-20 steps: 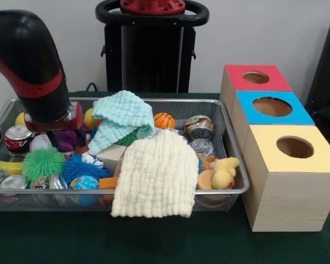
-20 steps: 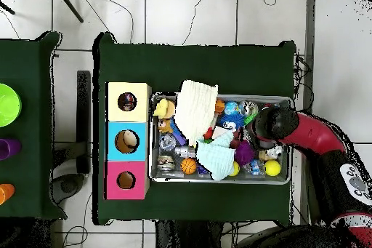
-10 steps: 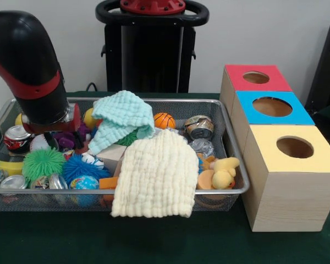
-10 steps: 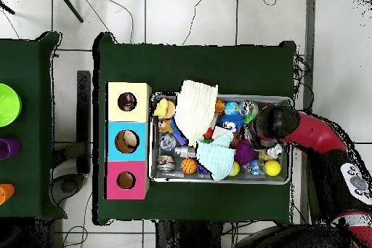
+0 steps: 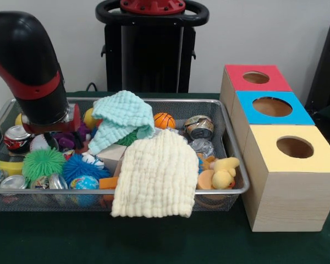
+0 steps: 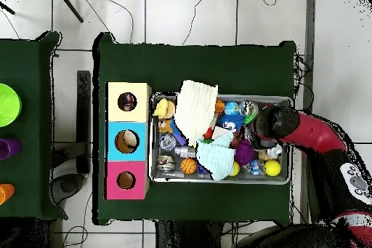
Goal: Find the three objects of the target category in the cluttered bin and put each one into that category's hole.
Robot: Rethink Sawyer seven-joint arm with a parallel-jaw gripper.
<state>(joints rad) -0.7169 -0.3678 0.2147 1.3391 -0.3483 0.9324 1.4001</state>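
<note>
A wire mesh bin (image 5: 237, 191) holds mixed clutter: crushed cans (image 5: 199, 126) (image 5: 16, 137), a small basketball (image 5: 164, 120), a baseball (image 5: 38, 143), green (image 5: 42, 163) and blue (image 5: 80, 166) spiky balls, a globe ball (image 5: 84, 183) and a plush duck (image 5: 224, 171). A mint cloth (image 5: 121, 118) lies over the middle. A pale yellow cloth (image 5: 155, 175) hangs over the front rim. My gripper (image 5: 54, 137) sits low at the bin's left end, mostly hidden under the arm's wrist (image 6: 273, 123), beside a purple toy (image 5: 72, 138).
Three wooden boxes stand in a row right of the bin, each with a round hole on top: red (image 5: 237, 83), blue (image 5: 246, 113), yellow (image 5: 267, 159). In the overhead view the row of boxes (image 6: 128, 140) lies left of the bin (image 6: 291, 159).
The arm's wrist has shifted a little over the bin's left end. The things in the bin lie as before.
</note>
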